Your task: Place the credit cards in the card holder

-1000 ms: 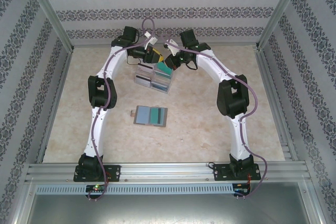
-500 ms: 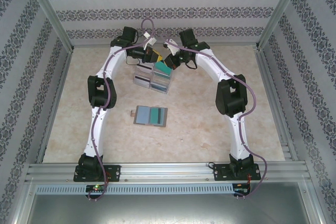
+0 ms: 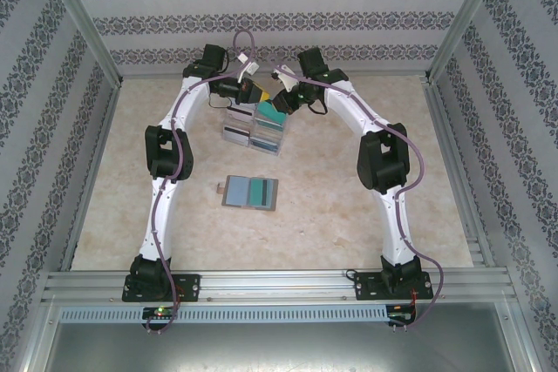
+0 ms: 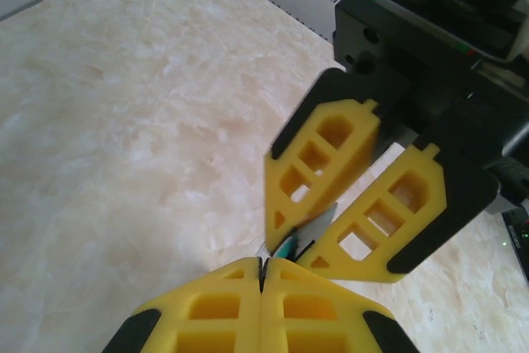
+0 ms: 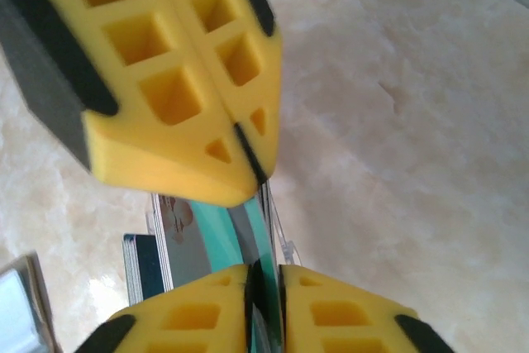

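- Presently, a teal card is upright at the fingertips of the left gripper, above the far side of a clear tray.
- In the right wrist view, the same card is seen almost edge-on, loose between the right gripper's two parted yellow fingers at the bottom of the picture.
- The left gripper is set just beside the right one, the two meeting tip to tip over the tray.
- Its fingers are pressed together, with only a thin dark line between them, and its tips are placed at the card's upper edge. Whether that edge is caught between them cannot be told.
- From the left wrist, the left gripper is seen with fingers together at the bottom, and the right gripper is seen facing it with a sliver of the teal card at its tips.
- More cards are stacked in the tray below; a white-grey one with a dark stripe is seen in its left part.
- The card holder is laid open and flat on the table, nearer the arm bases and well apart from both grippers, with a teal card lying in it.
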